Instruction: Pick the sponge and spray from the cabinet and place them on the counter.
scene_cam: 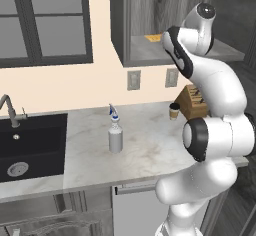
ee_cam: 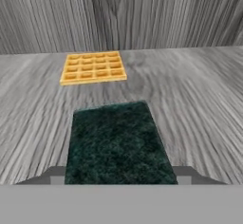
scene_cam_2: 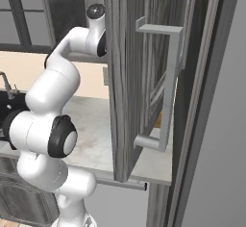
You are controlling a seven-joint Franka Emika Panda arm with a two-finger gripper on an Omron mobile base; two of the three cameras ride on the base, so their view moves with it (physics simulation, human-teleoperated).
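Observation:
In the hand view the sponge [ee_cam: 116,140] shows its dark green top and lies on the grey shelf of the cabinet [ee_cam: 199,123]. My gripper [ee_cam: 118,176] reaches over it, and both fingertips [ee_cam: 54,175] press against the sponge's two long sides. In the left base view my arm reaches up into the open cabinet [scene_cam: 120,25]. The spray [scene_cam: 115,135], a pale grey bottle with a white and blue trigger, stands upright on the counter [scene_cam: 150,147], right of the sink.
A golden waffle [ee_cam: 93,67] lies further back on the shelf. The cabinet's open door [scene_cam_2: 129,77] stands close on the arm's right. A coffee cup [scene_cam: 174,111] and a wooden knife block [scene_cam: 192,102] stand at the counter's back. The black sink [scene_cam: 30,145] is on the left.

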